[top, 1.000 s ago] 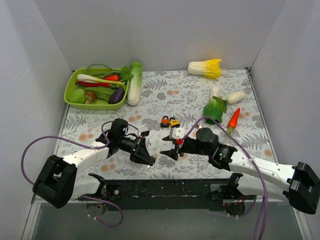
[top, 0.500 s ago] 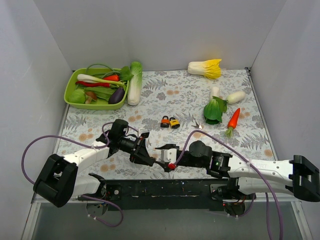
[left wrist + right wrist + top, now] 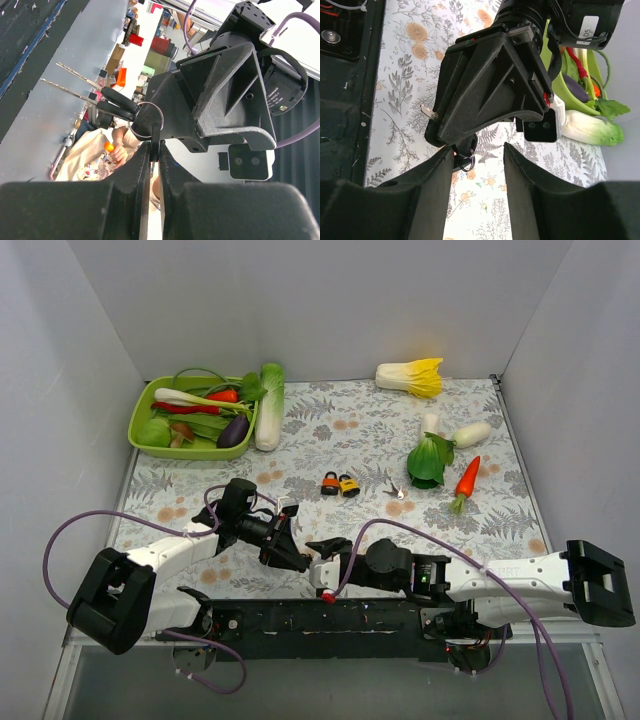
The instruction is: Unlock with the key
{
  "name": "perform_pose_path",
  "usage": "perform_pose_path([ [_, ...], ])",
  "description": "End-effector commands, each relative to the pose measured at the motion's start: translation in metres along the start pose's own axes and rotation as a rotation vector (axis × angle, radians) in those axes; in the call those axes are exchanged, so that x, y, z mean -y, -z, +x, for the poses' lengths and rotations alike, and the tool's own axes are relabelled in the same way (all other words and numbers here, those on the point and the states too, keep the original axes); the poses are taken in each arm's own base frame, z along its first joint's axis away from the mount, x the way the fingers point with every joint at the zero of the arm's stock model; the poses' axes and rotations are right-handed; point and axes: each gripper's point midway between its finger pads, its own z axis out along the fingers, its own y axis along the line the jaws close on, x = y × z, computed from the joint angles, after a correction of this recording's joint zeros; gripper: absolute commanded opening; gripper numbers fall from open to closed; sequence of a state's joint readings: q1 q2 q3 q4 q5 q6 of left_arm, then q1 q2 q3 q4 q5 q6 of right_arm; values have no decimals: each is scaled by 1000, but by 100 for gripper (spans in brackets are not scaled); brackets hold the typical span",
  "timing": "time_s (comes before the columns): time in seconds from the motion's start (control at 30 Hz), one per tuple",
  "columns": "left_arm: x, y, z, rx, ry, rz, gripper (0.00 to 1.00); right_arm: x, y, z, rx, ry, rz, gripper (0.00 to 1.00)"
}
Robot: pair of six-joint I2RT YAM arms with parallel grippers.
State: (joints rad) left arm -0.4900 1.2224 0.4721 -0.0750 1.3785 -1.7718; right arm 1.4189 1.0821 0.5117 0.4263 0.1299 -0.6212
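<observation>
My left gripper [image 3: 291, 556] is shut on the black head of a key [image 3: 154, 142]. A metal ring [image 3: 145, 120] hangs from it, with two more black-headed keys [image 3: 116, 102] whose blades point left. My right gripper [image 3: 322, 550] is open and faces the left gripper at close range. In the right wrist view the key ring [image 3: 468, 161] hangs just past my left fingertip [image 3: 445, 160], and a key blade [image 3: 428, 111] sticks out behind the left gripper. Two small padlocks [image 3: 340, 483], one orange and one yellow, lie mid-table, away from both grippers.
A loose bunch of keys [image 3: 396, 491] lies right of the padlocks. A green tray [image 3: 142, 411] of vegetables stands at the back left with a cabbage [image 3: 270, 405] beside it. Bok choy [image 3: 428, 459], a carrot [image 3: 467, 478], a radish [image 3: 470, 434] and a yellow cabbage [image 3: 414, 376] lie at the right.
My right arm has swung left and down toward the table's front, bringing its open gripper up against the left gripper. The left arm has stayed still, holding the key.
</observation>
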Motion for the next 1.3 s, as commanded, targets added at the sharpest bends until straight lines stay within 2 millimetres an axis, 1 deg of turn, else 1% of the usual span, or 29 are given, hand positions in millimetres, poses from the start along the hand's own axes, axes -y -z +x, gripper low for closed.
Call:
perform_pose_path([
  [0.0, 13, 3, 5, -26, -30, 22, 0, 20, -1, -17, 45, 71, 112, 49],
  [0.03, 13, 3, 5, -25, -30, 22, 0, 20, -1, -19, 50, 82, 115, 47],
  [0.17, 15, 3, 5, -26, -37, 24, 0, 11, -5, -20, 46, 124, 102, 43],
  [0.23, 16, 3, 5, -26, -39, 25, 0, 11, -4, -18, 37, 146, 115, 42],
  [0.27, 14, 3, 5, -26, -37, 24, 0, 11, -4, -21, 47, 153, 124, 41],
  [0.3, 14, 3, 6, -26, -34, 24, 0, 11, -4, -18, 36, 175, 134, 41],
  [0.47, 15, 4, 7, -28, -39, 26, 0, 8, -7, -20, 38, 214, 139, 38],
  [0.5, 16, 4, 7, -30, -40, 27, 0, 10, -7, -21, 38, 217, 152, 38],
  [0.7, 16, 4, 8, -31, -45, 28, 0, 11, -10, -23, 44, 255, 167, 31],
  [0.9, 16, 4, 9, -29, -54, 28, 0, 13, -11, -25, 42, 259, 178, 21],
  [0.93, 16, 4, 9, -29, -55, 28, 0, 13, -11, -25, 40, 259, 177, 17],
  [1.0, 16, 4, 7, -22, -61, 26, 0, 13, -12, -25, 34, 256, 171, 11],
  [1.03, 16, 3, 7, -19, -68, 24, 6, 11, -12, -23, 28, 253, 165, 5],
  [1.07, 16, 3, 5, -13, -75, 23, 16, 11, -13, -23, 23, 247, 160, 2],
  [1.1, 16, 3, 4, -7, -83, 21, 28, 9, -13, -22, 13, 236, 150, 1],
  [1.17, 19, 3, 0, 13, -113, 16, 46, 7, -13, -20, 0, 213, 138, 1],
  [1.2, 20, 3, -2, 22, -124, 16, 55, 3, -13, -15, -20, 206, 116, 1],
  [1.23, 21, 3, -4, 36, -141, 12, 73, 1, -13, -15, -26, 176, 105, 1],
  [1.27, 22, 4, -7, 49, -157, 11, 79, 0, -12, -16, -26, 157, 97, 1],
])
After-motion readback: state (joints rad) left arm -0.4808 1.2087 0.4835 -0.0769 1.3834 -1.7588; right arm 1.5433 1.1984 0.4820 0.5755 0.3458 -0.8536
